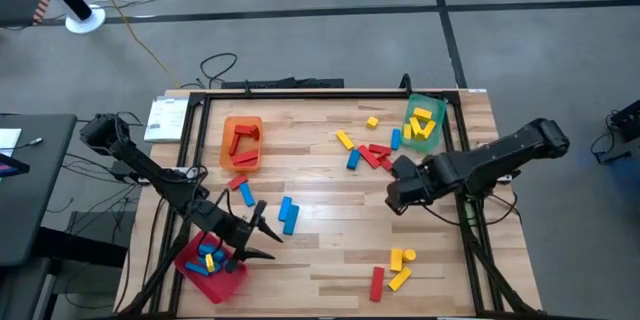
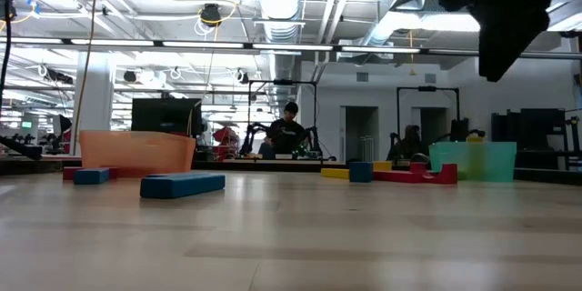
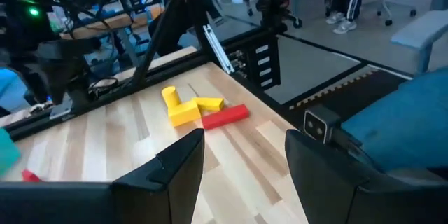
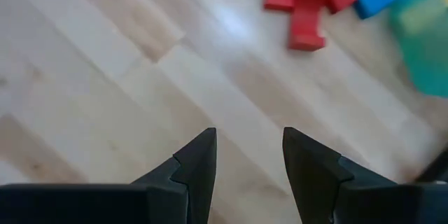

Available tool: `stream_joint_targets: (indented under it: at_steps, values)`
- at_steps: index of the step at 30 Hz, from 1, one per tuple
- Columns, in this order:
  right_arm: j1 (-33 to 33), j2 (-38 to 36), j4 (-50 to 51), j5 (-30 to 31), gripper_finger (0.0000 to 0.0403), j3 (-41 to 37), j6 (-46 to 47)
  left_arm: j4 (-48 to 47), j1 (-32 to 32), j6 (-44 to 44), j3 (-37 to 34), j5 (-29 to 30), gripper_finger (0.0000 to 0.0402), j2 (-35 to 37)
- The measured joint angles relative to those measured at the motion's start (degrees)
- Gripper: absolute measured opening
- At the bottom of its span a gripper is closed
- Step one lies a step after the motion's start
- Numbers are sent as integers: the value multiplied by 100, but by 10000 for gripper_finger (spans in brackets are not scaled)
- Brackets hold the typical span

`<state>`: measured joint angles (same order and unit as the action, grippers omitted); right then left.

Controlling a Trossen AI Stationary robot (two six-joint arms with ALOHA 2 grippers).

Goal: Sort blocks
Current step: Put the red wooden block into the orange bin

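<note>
At the lower left of the high view, the left gripper (image 1: pixel 262 232) was seen over the table beside the red tray (image 1: pixel 222 278), its fingers apart and nothing between them. Blue and yellow blocks (image 1: pixel 207 259) lay in that tray, red ones in the orange tray (image 1: pixel 241 126) at upper left, yellow ones in the green tray (image 1: pixel 433 140) at upper right. The sorting was judged to be partly done, with this arm between a drop and its next pick.

Loose blocks (image 1: pixel 288 213) remained just right of the left gripper, a mixed cluster (image 1: pixel 368 152) at upper centre, and a yellow and red group (image 1: pixel 394 271) at lower right. The right gripper (image 1: pixel 400 198) was held well above the table at centre right, its empty fingers (image 4: pixel 199 161) parted over bare wood near the red pieces (image 4: pixel 306 15). A short reach toward that cluster and a descent with the jaws astride one block was judged to be called for next.
</note>
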<state>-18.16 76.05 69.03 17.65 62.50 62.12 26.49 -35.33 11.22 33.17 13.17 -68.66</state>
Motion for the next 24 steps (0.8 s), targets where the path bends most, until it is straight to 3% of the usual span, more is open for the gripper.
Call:
stream_joint_targets:
  at_steps: [6, 11, 13, 19, 24]
  values:
    - [-457, 2, -496, -23, 179, 2, 88, -172, 36, 66, 256, 43, 195, -729]
    - [-687, 2, -810, -31, 179, 4, 89, -2584, 48, -505, 1076, 1593, 195, -984]
    - [-756, 2, -870, -31, 179, 4, 92, -3682, 48, -1085, 1412, 1876, 195, -948]
    - [-887, 2, -888, -4, 179, 4, 101, -6054, 24, -2864, 1702, 1891, 195, -485]
    - [-1007, 2, -922, 19, 179, 4, 87, -7089, -169, -4011, 1702, 1694, 195, -146]
